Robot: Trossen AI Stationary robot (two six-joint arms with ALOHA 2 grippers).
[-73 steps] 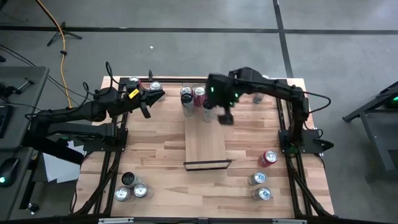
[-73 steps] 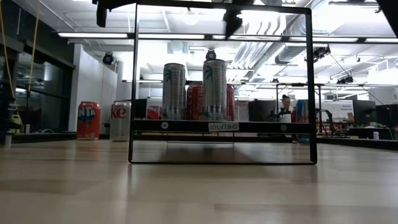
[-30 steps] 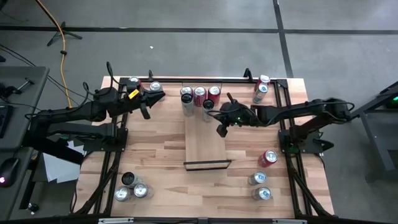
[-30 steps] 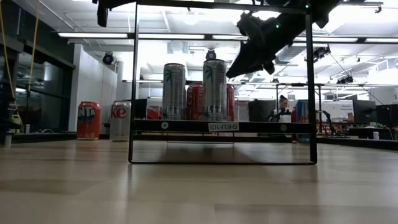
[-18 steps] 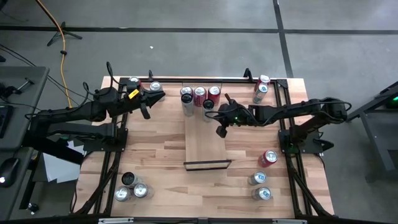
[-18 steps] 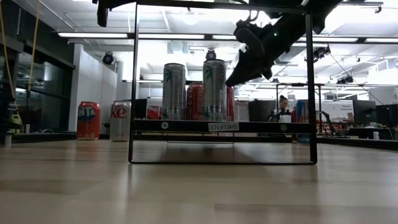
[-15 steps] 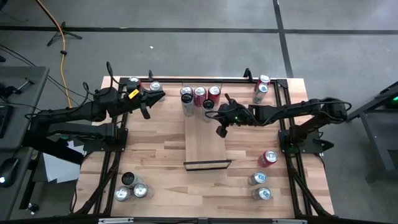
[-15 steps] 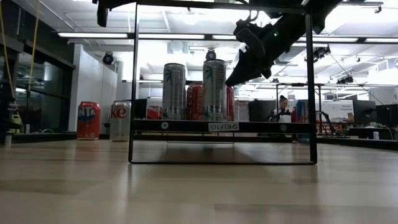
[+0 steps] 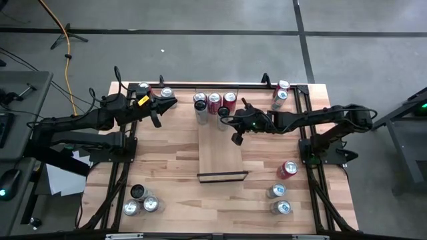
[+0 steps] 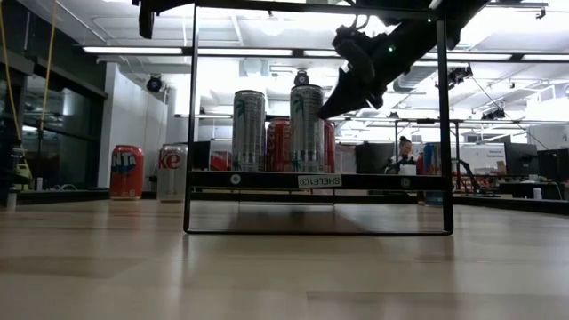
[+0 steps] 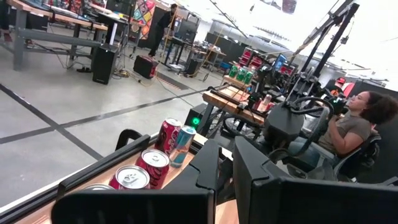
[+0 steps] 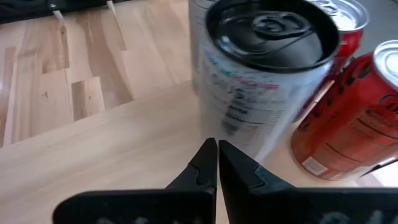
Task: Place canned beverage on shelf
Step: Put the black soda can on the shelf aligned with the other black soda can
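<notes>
**Right gripper edges toward the cans on the shelf**

Slightly nearer the far cans than a moment ago, the right gripper point(image 9: 235, 138) hangs over the shelf point(image 9: 221, 155), fingers pressed shut, holding nothing. Bare board lies open on its near half. Just beyond stands the silver can point(image 12: 264, 81), red cans point(image 12: 348, 118) beside it. At the far-left edge, the left gripper point(image 9: 155, 119) waits, closed.

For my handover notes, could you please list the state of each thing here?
Right gripper: jaws shut, empty, over the shelf.
Left gripper: jaws shut, empty, parked at the table's left edge.
Shelf: flat, cans upright at its far end.
Silver can: upright, unopened.
Red can: upright.
</notes>
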